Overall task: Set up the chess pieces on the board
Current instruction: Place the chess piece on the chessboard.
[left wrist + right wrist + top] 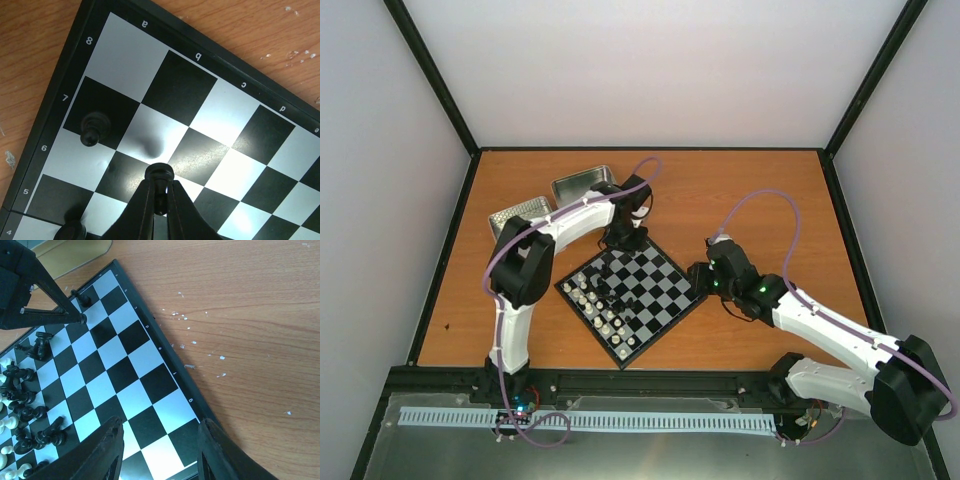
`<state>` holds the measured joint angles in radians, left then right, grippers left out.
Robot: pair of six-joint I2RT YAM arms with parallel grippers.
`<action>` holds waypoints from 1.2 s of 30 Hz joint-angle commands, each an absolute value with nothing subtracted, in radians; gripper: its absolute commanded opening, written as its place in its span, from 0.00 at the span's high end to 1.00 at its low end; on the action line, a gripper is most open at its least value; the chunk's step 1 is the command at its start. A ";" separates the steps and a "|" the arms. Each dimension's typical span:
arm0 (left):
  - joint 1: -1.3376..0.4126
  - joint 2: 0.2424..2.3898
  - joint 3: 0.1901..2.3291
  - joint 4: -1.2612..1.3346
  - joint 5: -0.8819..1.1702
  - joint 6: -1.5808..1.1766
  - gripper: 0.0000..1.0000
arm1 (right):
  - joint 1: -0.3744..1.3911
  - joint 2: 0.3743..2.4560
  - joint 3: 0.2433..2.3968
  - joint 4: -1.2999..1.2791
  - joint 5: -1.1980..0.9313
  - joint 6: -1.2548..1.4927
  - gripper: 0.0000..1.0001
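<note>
The wooden table carries the board near its middle, turned like a diamond in the top view, with two silver tins just off it at about 11 o'clock. The left gripper hangs over the board's 12 o'clock corner, its fingers pinched tight on a held black pawn, which sits clear of the surface and throws a soft shadow onto a light square below. At about 10 o'clock from it in the left wrist view, a standing black pawn is upright on the dark square of the rank marked 7, by the rim. The right gripper waits at the board's 3 o'clock corner, jaws apart and holding nothing. White pieces line the board's 8 o'clock edge, and loose black pieces, several lying on their sides, crowd the squares beside them. The step in hand looks like filling the black pawn row. The next move calls for lowering the held pawn straight onto the light square next to the standing one, centred, then parting the fingers and rising without brushing its neighbour.
</note>
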<state>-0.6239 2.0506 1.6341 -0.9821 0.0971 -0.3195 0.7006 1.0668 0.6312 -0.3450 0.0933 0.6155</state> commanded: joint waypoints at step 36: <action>-0.632 1.854 1.615 -0.877 0.102 -0.314 0.68 | 0.698 1.089 0.649 -0.330 0.000 0.614 0.58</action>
